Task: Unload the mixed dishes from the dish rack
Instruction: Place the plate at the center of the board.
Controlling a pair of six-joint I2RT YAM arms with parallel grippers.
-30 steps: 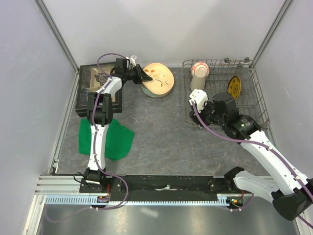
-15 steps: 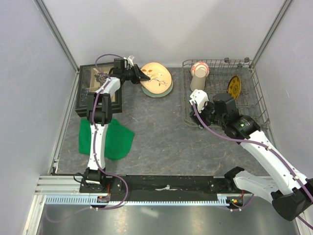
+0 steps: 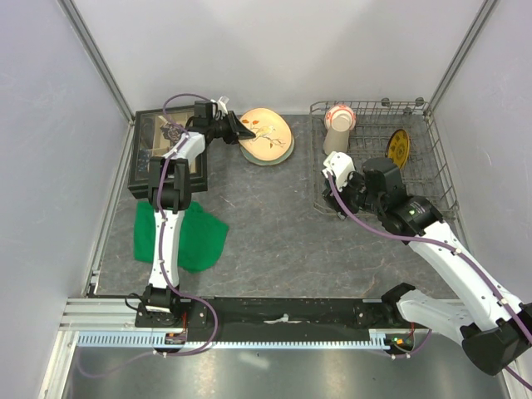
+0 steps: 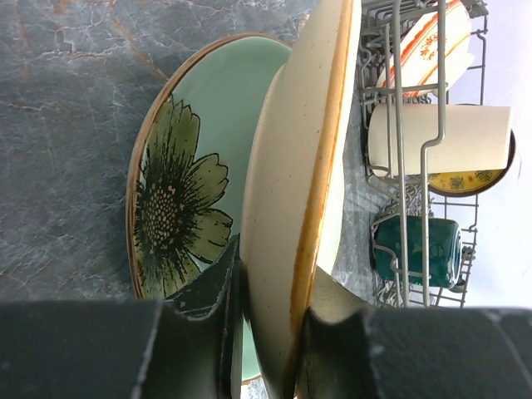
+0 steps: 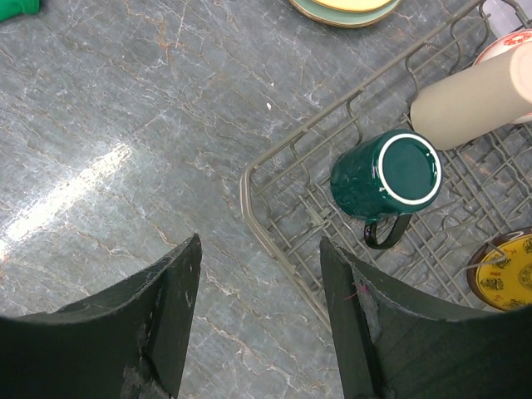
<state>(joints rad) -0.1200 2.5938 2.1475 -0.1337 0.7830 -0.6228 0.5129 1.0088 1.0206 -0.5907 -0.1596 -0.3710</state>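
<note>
Pinching the rim of a speckled cream plate (image 4: 299, 191) with an orange-brown edge, our left gripper (image 4: 270, 307) holds it tilted over a pale green plate (image 4: 191, 191) painted with a dark flower, which lies on the table to the left of the dish rack (image 5: 274, 224). Our right gripper (image 5: 259, 316) hangs with its jaws spread above the rack's near-left corner, where the dark green mug (image 5: 385, 173) sits just beside a beige cup (image 5: 474, 100). The table (image 3: 274, 216) is grey and marble-veined between pale walls (image 3: 274, 50), with a green cloth (image 3: 179, 237) by the left arm.
</note>
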